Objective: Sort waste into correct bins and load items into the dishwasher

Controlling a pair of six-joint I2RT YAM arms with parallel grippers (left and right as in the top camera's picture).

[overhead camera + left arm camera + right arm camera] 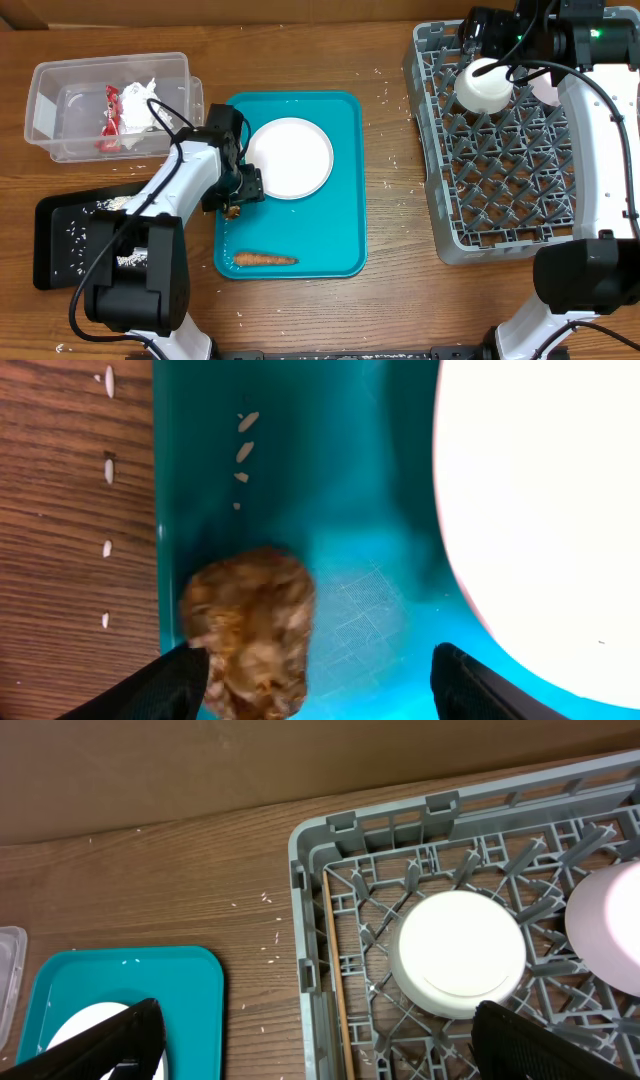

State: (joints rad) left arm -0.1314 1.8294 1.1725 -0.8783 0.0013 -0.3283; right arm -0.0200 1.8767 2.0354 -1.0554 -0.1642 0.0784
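A teal tray (345, 180) holds a white plate (290, 157), a carrot (264, 259) and a brown food scrap (232, 209) at its left edge. My left gripper (236, 193) hangs open right over the scrap. In the left wrist view the scrap (252, 630) lies against the left finger, with the gripper (320, 680) open around it and the plate (545, 510) to the right. My right gripper (487, 45) is open and empty above the grey dishwasher rack (440, 150). An upturned white bowl (485, 85) sits in the rack, also in the right wrist view (460, 952).
A clear bin (60, 100) with red and white wrappers stands at the back left. A black tray (60, 240) with rice grains lies at the front left. A pale pink cup (610, 925) sits in the rack (310, 900). Rice grains are scattered on the wooden table.
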